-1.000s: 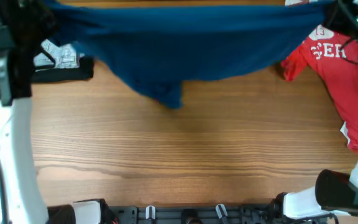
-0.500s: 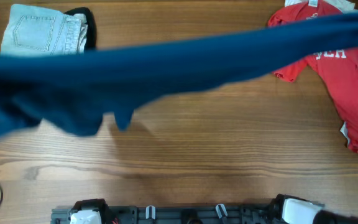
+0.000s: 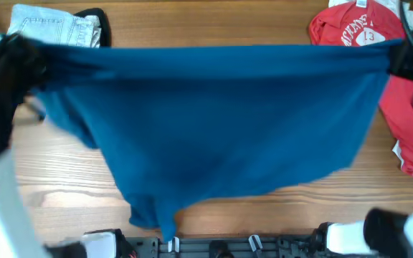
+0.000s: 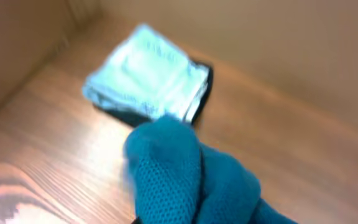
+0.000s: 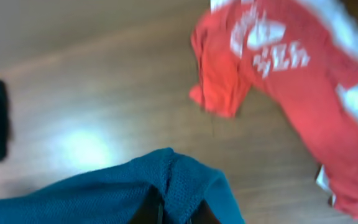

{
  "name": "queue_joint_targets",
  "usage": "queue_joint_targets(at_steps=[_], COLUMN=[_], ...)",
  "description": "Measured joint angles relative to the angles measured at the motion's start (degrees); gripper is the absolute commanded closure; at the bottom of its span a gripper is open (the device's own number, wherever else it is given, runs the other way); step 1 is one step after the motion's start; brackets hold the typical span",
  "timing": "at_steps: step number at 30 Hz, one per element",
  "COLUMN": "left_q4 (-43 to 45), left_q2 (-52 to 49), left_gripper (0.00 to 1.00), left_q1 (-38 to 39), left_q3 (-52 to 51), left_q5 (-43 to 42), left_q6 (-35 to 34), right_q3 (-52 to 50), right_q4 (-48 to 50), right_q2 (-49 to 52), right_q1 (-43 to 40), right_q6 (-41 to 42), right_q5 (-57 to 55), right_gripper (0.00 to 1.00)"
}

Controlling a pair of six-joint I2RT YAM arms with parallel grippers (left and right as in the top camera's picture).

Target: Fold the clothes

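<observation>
The dark blue shirt [image 3: 221, 122] hangs spread wide above the worktop [image 3: 314, 215], its top edge stretched between the left fingers [image 3: 21, 56] and the right fingers [image 3: 406, 61], both clamped on bunched fabric. The red T-shirt [image 3: 353, 32] lies far right, the folded jeans [image 3: 45, 25] far left.

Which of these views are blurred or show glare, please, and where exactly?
Overhead: fairly sharp, the table grain is crisp, though the blue shirt edges look soft. Left wrist: blurred throughout, the folded jeans washed out pale. Right wrist: soft, the red T-shirt lettering smeared, with a bright glare patch on the wood at left.
</observation>
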State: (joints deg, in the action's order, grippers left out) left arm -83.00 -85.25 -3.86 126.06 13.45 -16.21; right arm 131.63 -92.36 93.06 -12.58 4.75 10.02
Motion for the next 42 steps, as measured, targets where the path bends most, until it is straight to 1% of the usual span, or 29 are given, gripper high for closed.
queue_joint_targets(at_steps=[2, 5, 9, 12, 13, 15, 16, 19, 22, 24, 27, 29, 31, 38, 42], left_q4=[-0.1, 1.7, 9.5, 19.5, 24.4, 31.3, 36.0, 45.8, 52.4, 53.3, 52.5, 48.6, 42.3, 33.4, 27.3], left_q2=[-6.1, -15.5, -27.5, -36.8, -39.7, -44.4, -46.8, -51.0, -53.1, -53.2, -53.2, -53.2, -53.2, -52.0, -47.0], left_gripper=[0.96, 0.96, 0.96, 0.96, 0.96, 0.96, 0.96, 0.96, 0.96, 0.96, 0.96, 0.96, 0.96, 0.96, 0.96], left_q1=[0.0, 0.1, 0.1, 0.1, 0.2, 0.2, 0.2, 1.0, 2.8, 3.8, 5.3, 5.9, 5.7, 1.0, -1.7], left_q3=[-0.1, -0.2, -0.2, -0.2, -0.2, -0.3, -0.3, -0.4, -0.4, -0.4, -0.4, -0.3, -0.3, -0.4, -0.4], left_q5=[-1.3, -3.3, -6.2, -8.1, -8.9, -10.4, -11.5, -12.9, -13.2, -13.2, -13.2, -13.0, -12.0, -11.2, -13.1], left_q6=[-0.2, -0.5, -0.6, -0.8, -0.8, -0.8, -0.9, -0.9, -0.9, -0.9, -0.8, -0.8, -0.8, -0.8, -0.8], right_q3=[-2.2, -4.7, -5.2, -5.3, -5.3, -5.6, -5.6, -5.7, -5.8, -5.8, -5.8, -5.8, -5.8, -5.8, -5.8], right_q4=[0.9, 4.9, 15.1, 28.7, 34.4, 40.3, 43.2, 49.3, 52.2, 52.6, 50.2, 46.9, 43.3, 38.6, 34.5], right_q2=[5.3, 12.1, 22.5, 31.3, 35.2, 40.2, 42.6, 46.6, 47.2, 47.2, 47.2, 47.2, 47.2, 46.4, 42.6], right_q1=[0.1, 0.5, 1.2, 2.0, 2.5, 3.0, 3.3, 4.0, 4.7, 4.8, 4.8, 4.8, 4.8, 4.5, 3.7], right_q6=[-0.4, -0.6, -0.8, -1.0, -0.5, 0.6, 1.3, 2.1, 2.6, 2.7, 2.7, 2.6, 2.4, 0.9, 0.9], right_q5=[0.0, 0.2, 2.0, 2.9, 3.1, 3.1, 3.1, 3.0, 2.8, 2.8, 2.8, 2.8, 3.1, 4.0, 5.0], right_gripper=[0.96, 0.96, 0.96, 0.96, 0.96, 0.96, 0.96, 0.96, 0.96, 0.96, 0.96, 0.96, 0.96, 0.96, 0.96])
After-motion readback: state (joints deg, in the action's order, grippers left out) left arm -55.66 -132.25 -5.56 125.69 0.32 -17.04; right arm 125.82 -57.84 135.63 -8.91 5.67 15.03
